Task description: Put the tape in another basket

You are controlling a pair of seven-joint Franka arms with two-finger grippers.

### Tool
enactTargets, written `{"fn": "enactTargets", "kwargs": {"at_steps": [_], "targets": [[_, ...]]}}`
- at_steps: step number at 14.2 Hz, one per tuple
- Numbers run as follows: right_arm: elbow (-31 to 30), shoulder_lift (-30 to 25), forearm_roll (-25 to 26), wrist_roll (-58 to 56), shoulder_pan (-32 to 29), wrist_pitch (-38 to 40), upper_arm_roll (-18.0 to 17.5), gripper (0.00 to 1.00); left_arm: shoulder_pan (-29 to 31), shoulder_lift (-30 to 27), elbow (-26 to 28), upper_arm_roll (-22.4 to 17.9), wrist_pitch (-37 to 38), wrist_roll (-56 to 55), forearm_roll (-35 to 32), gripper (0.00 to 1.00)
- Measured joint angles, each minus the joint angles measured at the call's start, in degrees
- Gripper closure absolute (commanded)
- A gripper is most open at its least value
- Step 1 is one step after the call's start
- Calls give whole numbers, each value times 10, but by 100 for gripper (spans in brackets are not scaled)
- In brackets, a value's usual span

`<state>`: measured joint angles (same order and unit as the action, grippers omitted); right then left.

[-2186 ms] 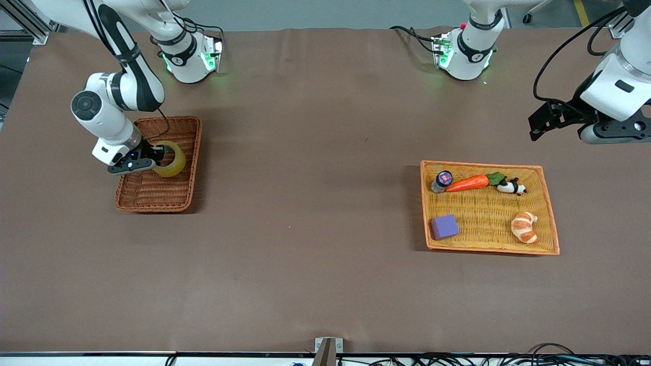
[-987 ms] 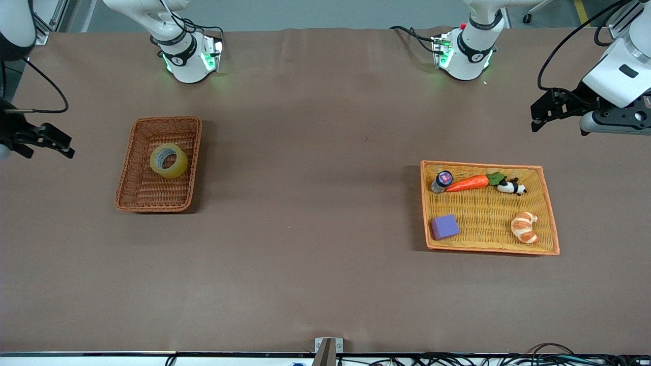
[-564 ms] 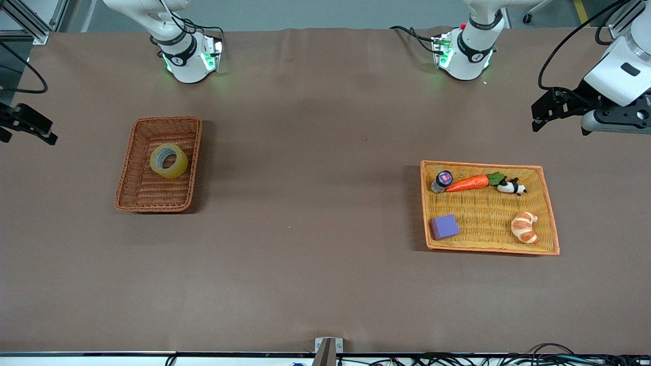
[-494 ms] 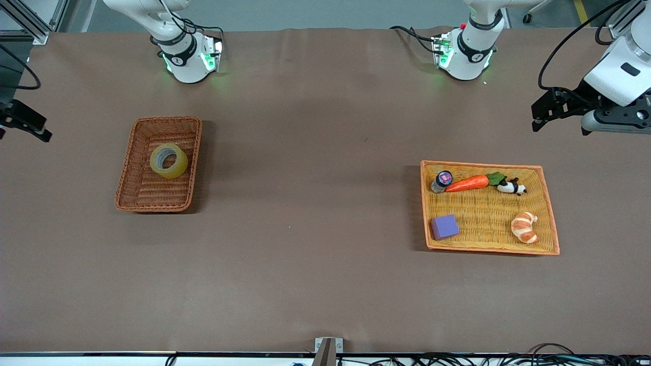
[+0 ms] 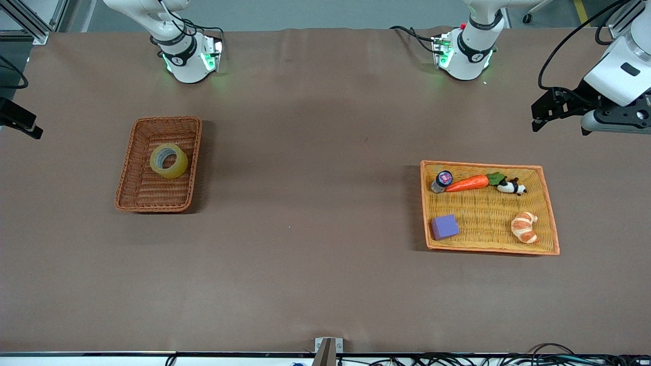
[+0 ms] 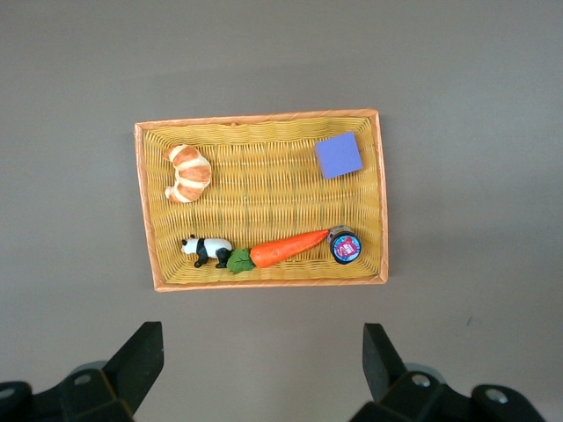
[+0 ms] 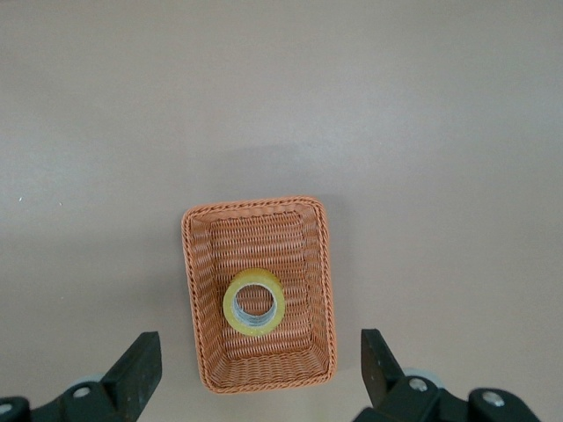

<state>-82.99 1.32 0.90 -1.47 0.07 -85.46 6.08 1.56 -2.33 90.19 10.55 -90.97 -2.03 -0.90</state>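
The tape (image 5: 179, 163), a yellowish ring with a grey core, lies flat in the reddish-brown wicker basket (image 5: 152, 192) toward the right arm's end of the table. My right gripper (image 5: 23, 124) hangs high by that end, open and holding nothing. Its wrist view looks down on the tape (image 7: 230, 308) and the basket (image 7: 264, 362) between the open right gripper (image 7: 259, 365) fingers. My left gripper (image 5: 536, 118) waits high at the left arm's end, open and holding nothing, as the left gripper (image 6: 262, 352) also shows in its wrist view.
A wide orange-yellow woven tray (image 5: 488, 216) toward the left arm's end holds a purple cube (image 5: 444, 226), a croissant (image 5: 524, 227), a carrot (image 5: 468, 183), a small panda (image 5: 511, 187) and a little jar (image 5: 441, 181). Brown cloth covers the table.
The right gripper was at the tape in the basket. It has let go and drawn up and away toward the right arm's end, leaving the tape lying there. The left arm barely moved.
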Motion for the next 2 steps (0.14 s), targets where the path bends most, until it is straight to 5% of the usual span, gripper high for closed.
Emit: {"fn": "enactTargets", "kwargs": {"at_steps": [2], "targets": [[0, 0, 0, 0, 0, 1, -1, 0, 0, 0, 0, 0, 0, 0, 0, 0]]}}
